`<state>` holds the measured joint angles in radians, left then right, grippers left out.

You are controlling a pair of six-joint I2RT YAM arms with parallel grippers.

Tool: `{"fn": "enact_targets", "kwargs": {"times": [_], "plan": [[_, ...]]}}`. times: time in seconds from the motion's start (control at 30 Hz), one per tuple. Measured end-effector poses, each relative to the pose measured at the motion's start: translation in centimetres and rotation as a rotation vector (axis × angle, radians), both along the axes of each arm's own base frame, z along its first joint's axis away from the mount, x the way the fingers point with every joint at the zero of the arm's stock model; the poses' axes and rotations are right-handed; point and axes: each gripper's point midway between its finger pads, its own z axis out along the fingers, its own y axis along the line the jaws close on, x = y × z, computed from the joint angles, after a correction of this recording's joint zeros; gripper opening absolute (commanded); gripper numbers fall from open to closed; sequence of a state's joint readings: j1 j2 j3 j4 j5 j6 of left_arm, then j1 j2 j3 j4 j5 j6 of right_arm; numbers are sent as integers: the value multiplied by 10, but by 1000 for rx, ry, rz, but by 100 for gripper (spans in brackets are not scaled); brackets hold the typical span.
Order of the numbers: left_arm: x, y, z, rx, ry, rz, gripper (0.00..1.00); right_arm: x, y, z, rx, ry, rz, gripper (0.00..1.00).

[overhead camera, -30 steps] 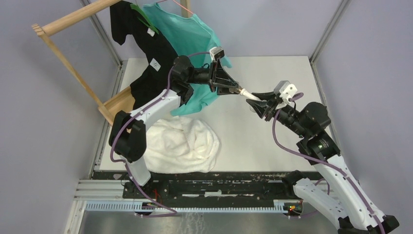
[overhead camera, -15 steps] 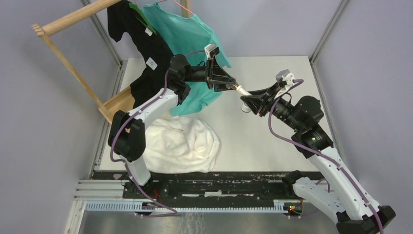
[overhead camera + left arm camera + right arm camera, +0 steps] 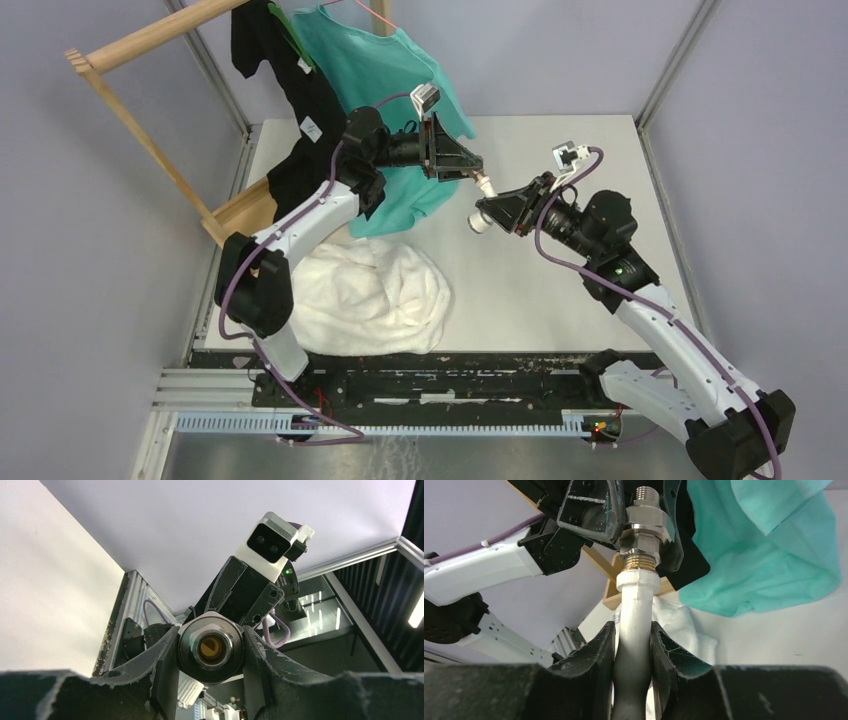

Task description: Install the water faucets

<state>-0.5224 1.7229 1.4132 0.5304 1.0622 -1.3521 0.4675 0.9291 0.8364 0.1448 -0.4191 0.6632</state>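
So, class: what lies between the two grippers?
The white spout, joined to the silver fitting, bridges the left gripper and right gripper; clearest in the right wrist view.

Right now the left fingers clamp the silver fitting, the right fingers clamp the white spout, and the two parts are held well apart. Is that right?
No, they are not apart: the right wrist view shows the white spout butted end-on into the silver fitting. The rest holds: left fingers on the fitting, right fingers on the spout.

Left arm (image 3: 310, 215), right arm (image 3: 660, 320), jaws clamped, facing
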Motion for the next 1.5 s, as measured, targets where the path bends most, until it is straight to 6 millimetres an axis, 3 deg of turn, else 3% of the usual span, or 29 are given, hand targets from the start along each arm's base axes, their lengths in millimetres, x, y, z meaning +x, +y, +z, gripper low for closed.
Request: {"fn": "enact_targets", "kwargs": {"times": [0.8,0.93,1.2,1.5], "plan": [[3,2,1,-119,-161,172,3,-4,25,-6,420,183,177,1],[3,2,4,-112,-171,207,3,-4,21,-3,301,172,145,1],[-4,-2,20,-67,-139,322,3,-7,-6,15,-38,61,9,1],[3,-17,-15,95,26,374,3,-4,-26,-19,-363,47,-70,1]]}}
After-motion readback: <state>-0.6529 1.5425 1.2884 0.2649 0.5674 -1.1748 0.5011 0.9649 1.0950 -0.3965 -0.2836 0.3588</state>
